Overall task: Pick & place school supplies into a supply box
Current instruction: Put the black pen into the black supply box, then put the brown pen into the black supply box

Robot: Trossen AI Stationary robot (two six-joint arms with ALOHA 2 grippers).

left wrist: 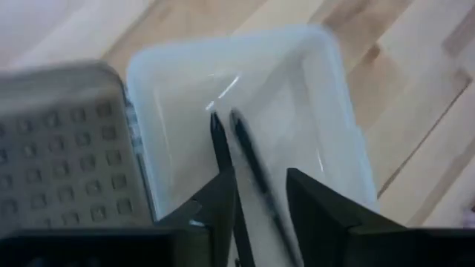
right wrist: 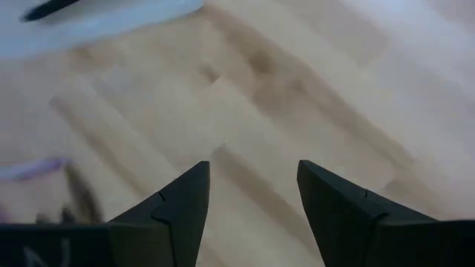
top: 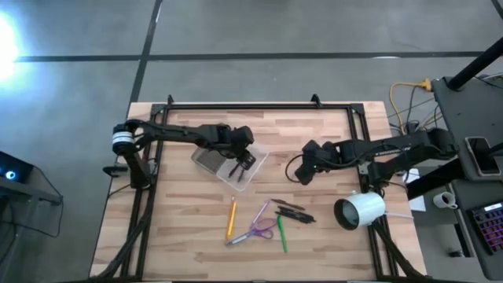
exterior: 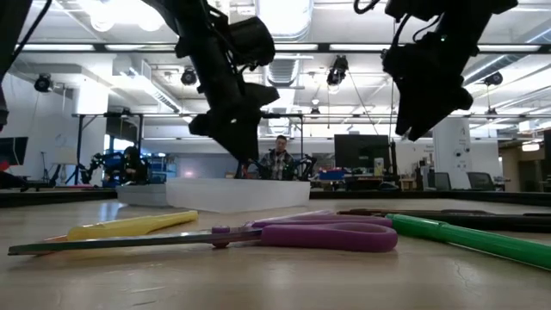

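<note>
Left gripper (left wrist: pixel 260 196) hangs over the box (top: pixel 228 163), fingers narrowly apart around a black pen (left wrist: pixel 252 159) (prob. releasing it inside). Right gripper (right wrist: pixel 252 200), partly open, waits beside the box w/ nothing held.

We find no text, label, brand, number or sign that can be read in any of the four views.
</note>
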